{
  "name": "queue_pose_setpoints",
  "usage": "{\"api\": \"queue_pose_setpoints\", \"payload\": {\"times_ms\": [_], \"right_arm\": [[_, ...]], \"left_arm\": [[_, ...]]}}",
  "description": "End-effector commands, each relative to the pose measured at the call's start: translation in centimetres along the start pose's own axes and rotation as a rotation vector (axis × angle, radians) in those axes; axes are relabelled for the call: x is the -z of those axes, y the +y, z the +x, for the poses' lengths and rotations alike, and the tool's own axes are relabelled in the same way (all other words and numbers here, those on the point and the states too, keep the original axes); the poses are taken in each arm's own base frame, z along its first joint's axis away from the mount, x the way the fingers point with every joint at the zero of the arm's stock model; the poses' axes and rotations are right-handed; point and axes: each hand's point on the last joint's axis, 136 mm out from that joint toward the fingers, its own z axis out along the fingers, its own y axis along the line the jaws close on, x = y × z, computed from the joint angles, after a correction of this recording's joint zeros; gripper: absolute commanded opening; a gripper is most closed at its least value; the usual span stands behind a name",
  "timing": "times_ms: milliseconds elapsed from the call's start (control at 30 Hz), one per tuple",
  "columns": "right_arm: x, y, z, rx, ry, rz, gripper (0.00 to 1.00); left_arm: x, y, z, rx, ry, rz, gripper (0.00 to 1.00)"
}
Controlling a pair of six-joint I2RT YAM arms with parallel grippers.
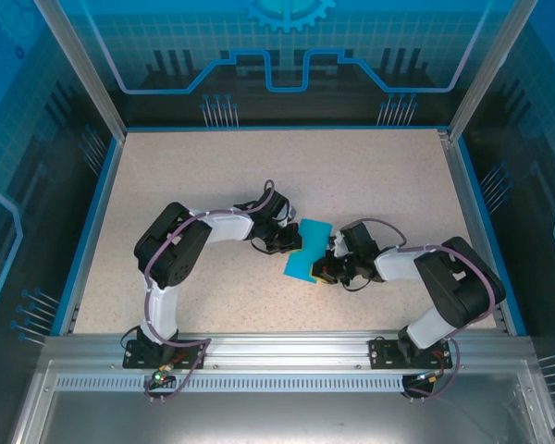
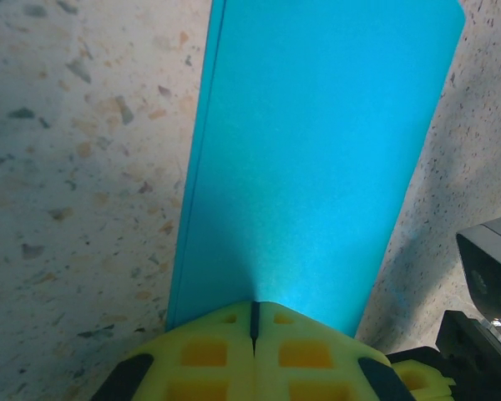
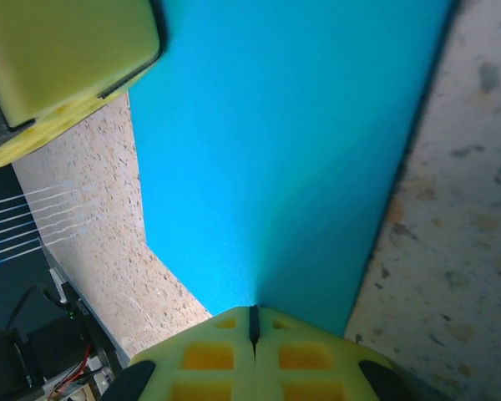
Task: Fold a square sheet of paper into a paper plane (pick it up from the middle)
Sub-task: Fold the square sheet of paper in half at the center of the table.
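At mid-table the paper point(image 1: 307, 252) sits between the claws: one sheet, two claws, no finished plane yet. The left claw point(image 1: 285, 242) is shut and pressing down on the middle of one long edge. The right claw point(image 1: 330, 268), also shut, slides over the sheet near the lower end of the opposite edge. In both wrist views the teal runs straight up to the closed fingertips. The sheet looks narrower than square, and a doubled line along one edge suggests a first centre fold is already in, though I can't be sure from this angle. So I judge this an early fold step. Next calls for pressing on along the edge with the right claw, freeing one claw, and turning a corner toward the crease without dragging the sheet.
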Motion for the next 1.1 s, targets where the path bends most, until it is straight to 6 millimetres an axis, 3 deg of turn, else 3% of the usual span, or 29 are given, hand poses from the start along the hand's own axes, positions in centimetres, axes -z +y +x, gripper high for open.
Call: {"api": "queue_pose_setpoints", "payload": {"times_ms": [0, 267, 533, 633, 733, 900, 1067], "right_arm": [[-0.3, -1.2, 0.8, -0.011, 0.016, 0.039, 0.00], [1.2, 0.9, 1.2, 0.039, -0.007, -0.022, 0.00], [-0.2, -1.4, 2.4, -0.002, 0.053, 0.012, 0.00], [0.2, -0.9, 1.9, 0.001, 0.041, -0.004, 0.00], [2.3, -0.2, -0.3, 0.009, -0.028, -0.004, 0.00], [6.4, 1.7, -7.1, 0.029, -0.197, -0.059, 0.00], [6.1, 2.4, -12.8, 0.019, -0.227, -0.111, 0.00]], "left_arm": [[-0.9, 5.3, 3.6, 0.080, 0.097, -0.191, 0.00], [-1.0, 5.4, 3.7, 0.082, 0.099, -0.191, 0.00], [-1.1, 5.4, 3.6, 0.083, 0.103, -0.191, 0.00], [-1.1, 5.5, 3.6, 0.084, 0.100, -0.197, 0.00], [-1.1, 5.3, 3.5, 0.087, 0.096, -0.189, 0.00], [-1.0, 5.4, 3.6, 0.085, 0.099, -0.194, 0.00], [-1.0, 5.0, 3.4, 0.073, 0.106, -0.190, 0.00]]}}
